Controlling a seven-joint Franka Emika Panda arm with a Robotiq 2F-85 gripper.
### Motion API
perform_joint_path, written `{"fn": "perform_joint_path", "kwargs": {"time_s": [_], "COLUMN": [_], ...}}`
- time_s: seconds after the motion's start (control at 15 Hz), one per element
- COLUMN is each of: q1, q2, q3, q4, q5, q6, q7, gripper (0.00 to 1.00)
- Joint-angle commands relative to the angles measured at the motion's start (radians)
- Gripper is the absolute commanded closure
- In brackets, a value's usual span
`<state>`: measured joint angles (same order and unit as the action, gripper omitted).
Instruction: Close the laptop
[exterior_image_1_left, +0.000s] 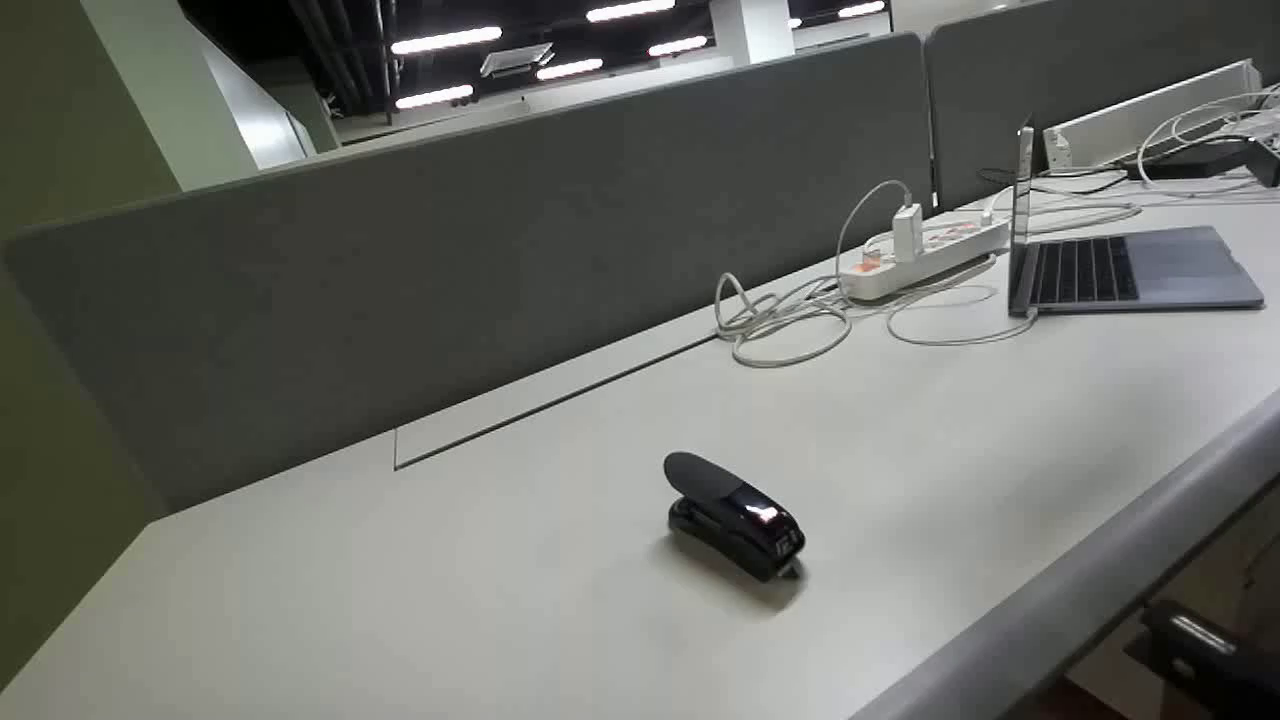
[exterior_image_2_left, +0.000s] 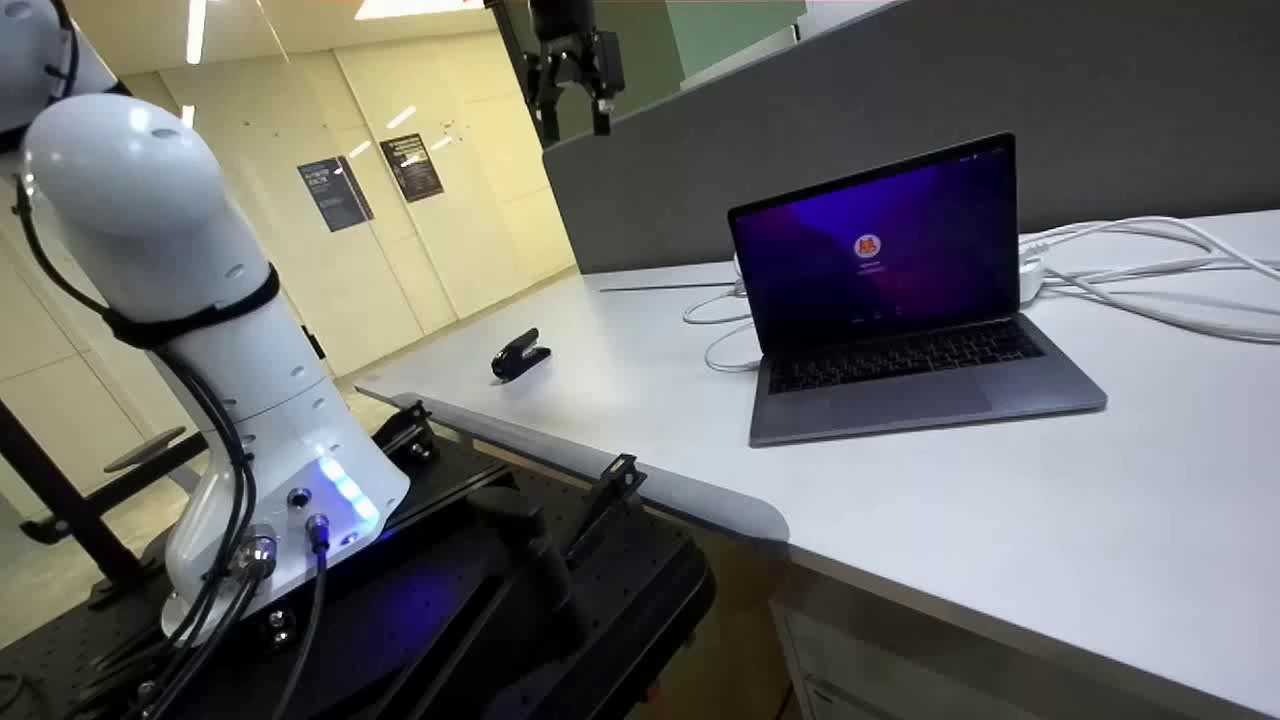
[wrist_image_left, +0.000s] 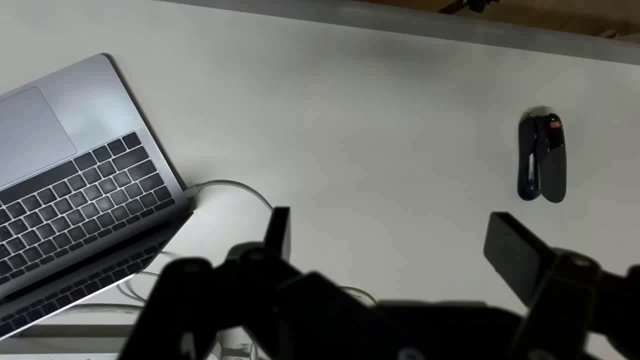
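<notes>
There's the laptop (exterior_image_2_left: 900, 290) on the white surface (exterior_image_2_left: 640, 420), opened up, its lid raised and the screen glowing purple, set at a slant with the palm rest towards the front edge. The white arm (exterior_image_2_left: 170, 230) is mounted on a black stand (exterior_image_2_left: 420, 590) alongside, and its claw (wrist_image_left: 395, 240) hangs high over the surface, well apart from the laptop. Its fingers are spread wide, and I can see pale surface through the gap.

The clutter is mostly behind the screen. A white power strip (exterior_image_1_left: 950, 262) with an adapter (exterior_image_1_left: 908, 235) plugged in sits at the back of the lid; whether its end touches the lid, I can't tell. Pale cables (exterior_image_1_left: 768, 321) lie in loops beside it, and a thin lead (wrist_image_left: 227, 182) runs into the laptop's side, right by the hinge. A long white panel (exterior_image_1_left: 1160, 110) stands near the grey partition (exterior_image_1_left: 500, 280). Over on its own lies a black stapler (exterior_image_1_left: 735, 515), well apart from the laptop, bare surface between the two.
</notes>
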<state>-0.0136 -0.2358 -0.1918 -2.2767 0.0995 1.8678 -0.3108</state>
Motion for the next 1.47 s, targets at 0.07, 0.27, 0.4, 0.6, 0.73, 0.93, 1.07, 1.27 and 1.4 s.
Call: {"fn": "perform_joint_path", "kwargs": {"time_s": [0.07, 0.27, 0.4, 0.6, 0.73, 0.93, 1.07, 1.27, 1.4], "q1": [-0.021, -0.021, -0.021, -0.021, -0.021, -0.037, -0.049, -0.057, -0.053], "q2": [0.001, 0.001, 0.001, 0.001, 0.001, 0.006, 0.024, 0.091, 0.145], "q3": [0.02, 0.02, 0.02, 0.02, 0.02, 0.027, 0.025, 0.023, 0.022], "q4": [0.001, 0.001, 0.001, 0.001, 0.001, -0.017, -0.027, -0.009, 0.019], "q5": [0.004, 0.004, 0.004, 0.004, 0.004, -0.015, -0.023, -0.068, -0.079], "q6": [0.0, 0.0, 0.0, 0.0, 0.0, 0.166, 0.326, 0.486, 0.527], "q7": [-0.004, -0.004, -0.004, -0.005, -0.005, 0.031, 0.012, -0.045, -0.101], "gripper": [0.0, 0.0, 0.0, 0.0, 0.0, 0.0, 0.0, 0.0, 0.0]}}
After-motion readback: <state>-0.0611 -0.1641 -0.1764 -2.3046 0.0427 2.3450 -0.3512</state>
